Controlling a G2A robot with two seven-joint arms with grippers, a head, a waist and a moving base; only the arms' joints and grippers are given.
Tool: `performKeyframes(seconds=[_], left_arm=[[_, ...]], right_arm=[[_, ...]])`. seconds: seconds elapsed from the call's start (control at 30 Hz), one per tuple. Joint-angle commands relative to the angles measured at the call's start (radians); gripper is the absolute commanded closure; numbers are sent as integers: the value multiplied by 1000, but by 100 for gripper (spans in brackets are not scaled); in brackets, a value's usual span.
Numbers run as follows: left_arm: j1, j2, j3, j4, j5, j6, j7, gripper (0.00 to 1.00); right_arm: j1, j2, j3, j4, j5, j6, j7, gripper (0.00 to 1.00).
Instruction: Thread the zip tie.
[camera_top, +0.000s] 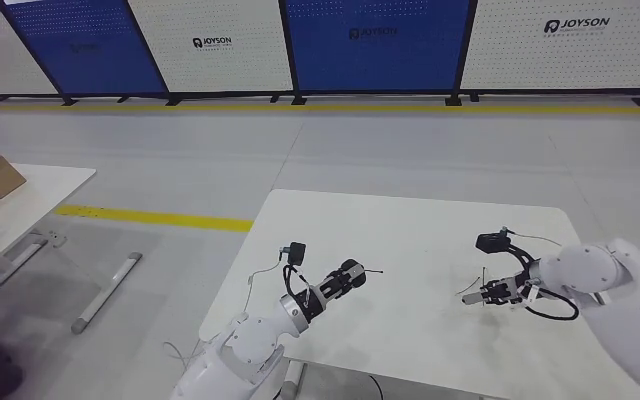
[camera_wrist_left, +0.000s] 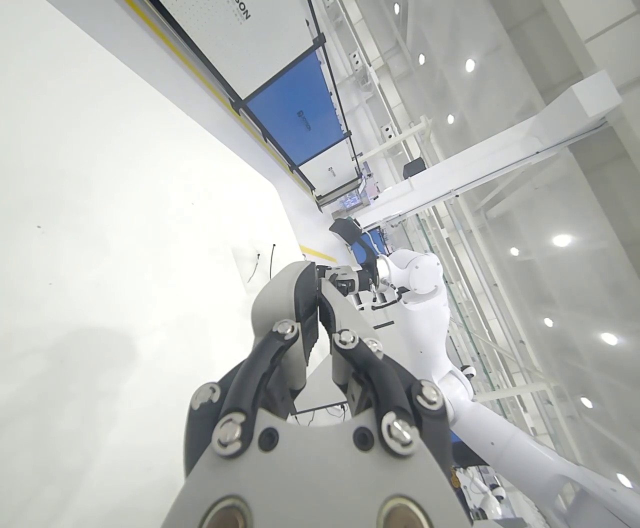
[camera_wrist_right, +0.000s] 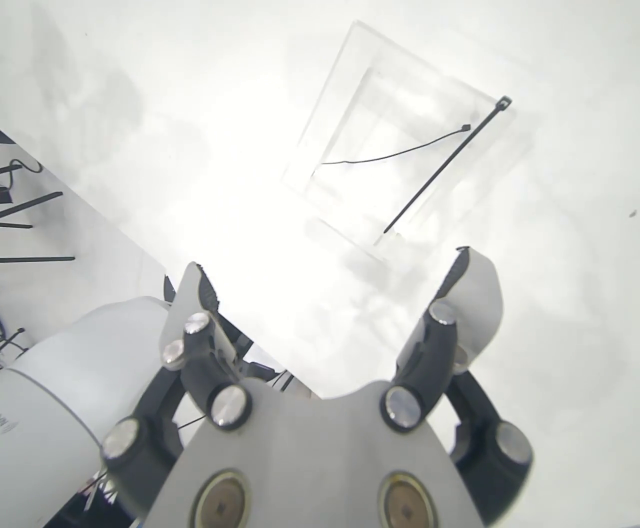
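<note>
Two black zip ties lie on a clear plate (camera_wrist_right: 425, 75) on the white table (camera_top: 400, 230): a thick straight zip tie (camera_wrist_right: 445, 167) and a thin curved zip tie (camera_wrist_right: 400, 152). My right gripper (camera_wrist_right: 332, 275) hangs open just short of the thick tie's tail, with nothing between its fingers; in the top view the right gripper (camera_top: 470, 298) is at the table's right side. My left gripper (camera_wrist_left: 317, 272) is shut near the front left of the table. In the top view a thin black zip tie (camera_top: 374, 270) sticks out of the left gripper (camera_top: 355, 273) toward the right.
The table's near edge (camera_wrist_right: 165, 250) runs close beside my right gripper. Another white table (camera_top: 40, 190) stands far left across the floor. Blue and white panels (camera_top: 380, 40) line the back. The table between the arms is bare.
</note>
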Motion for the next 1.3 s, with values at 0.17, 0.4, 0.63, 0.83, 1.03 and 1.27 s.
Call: performKeyframes(seconds=[0.17,0.4,0.63,0.83,1.03,1.27], left_arm=[[0,0,0,0,0,0,0,100],[0,0,0,0,0,0,0,100],[0,0,0,0,0,0,0,100],[0,0,0,0,0,0,0,100],[0,0,0,0,0,0,0,100],[0,0,0,0,0,0,0,100]], right_arm=[[-28,15,67,-29,55,-34,-59,0],[-61,36,123,-186,23,101,-33,0],[76,-4,-29,-91,58,202,16,0],[76,-4,-29,-91,58,202,16,0],[62,-6,-30,-89,69,208,-1,0],[136,-51,-89,-24,120,389,-29,0]])
